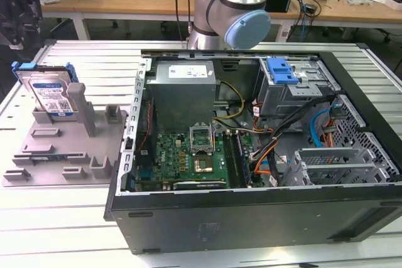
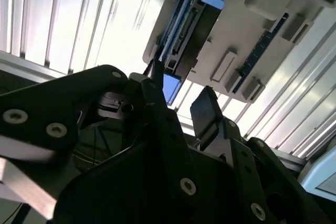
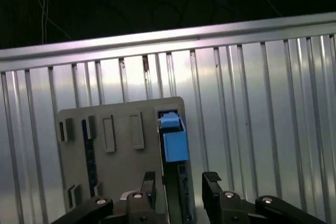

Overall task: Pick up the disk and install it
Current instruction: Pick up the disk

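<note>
While the disk [image 1: 51, 95] stands on edge in the grey fixture tray [image 1: 56, 161] at the exterior view's left, on the table [image 1: 63, 230], the tool [image 3: 180, 177] hangs above it in the first wrist view. Its fingers [image 3: 149, 182] are spread, one to each flank. The disk's long edge runs straight between them, seemingly untouched. The open computer case [image 1: 264, 218] sits to the exterior view's right.

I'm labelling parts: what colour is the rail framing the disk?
Blue, clearest in the exterior view, around the disk standing in the grey fixture tray.
</note>
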Tool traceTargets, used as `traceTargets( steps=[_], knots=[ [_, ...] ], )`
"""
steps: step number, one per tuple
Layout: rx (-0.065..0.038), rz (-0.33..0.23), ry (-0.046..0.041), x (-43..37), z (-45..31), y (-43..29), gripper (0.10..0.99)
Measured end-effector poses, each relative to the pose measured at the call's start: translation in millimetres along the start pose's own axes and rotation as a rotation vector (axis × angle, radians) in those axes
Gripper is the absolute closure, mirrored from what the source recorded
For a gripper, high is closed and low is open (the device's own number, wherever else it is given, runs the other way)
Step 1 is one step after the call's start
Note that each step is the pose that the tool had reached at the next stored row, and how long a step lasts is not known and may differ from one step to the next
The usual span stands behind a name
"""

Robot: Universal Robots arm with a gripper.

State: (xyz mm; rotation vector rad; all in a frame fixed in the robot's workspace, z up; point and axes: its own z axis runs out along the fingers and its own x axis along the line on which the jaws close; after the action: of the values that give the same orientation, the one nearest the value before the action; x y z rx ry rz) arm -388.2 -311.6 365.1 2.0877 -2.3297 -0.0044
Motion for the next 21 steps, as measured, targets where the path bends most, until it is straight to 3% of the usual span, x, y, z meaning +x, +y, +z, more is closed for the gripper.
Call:
traceTargets(
  steps=[4, 11, 14, 21],
  knots=[
    [0.0, -0.048, 0.0004, -0.9, 1.4, 1.5, 0.604],
    [0.0, -0.049, 0.0011, -0.6, 2.9, 5.4, 0.604],
    [0.001, -0.05, 0.0011, -0.1, 5.3, 10.2, 0.604],
    [0.0, -0.05, 0.0011, 0.3, 13.7, 14.0, 0.604]
  ],
)
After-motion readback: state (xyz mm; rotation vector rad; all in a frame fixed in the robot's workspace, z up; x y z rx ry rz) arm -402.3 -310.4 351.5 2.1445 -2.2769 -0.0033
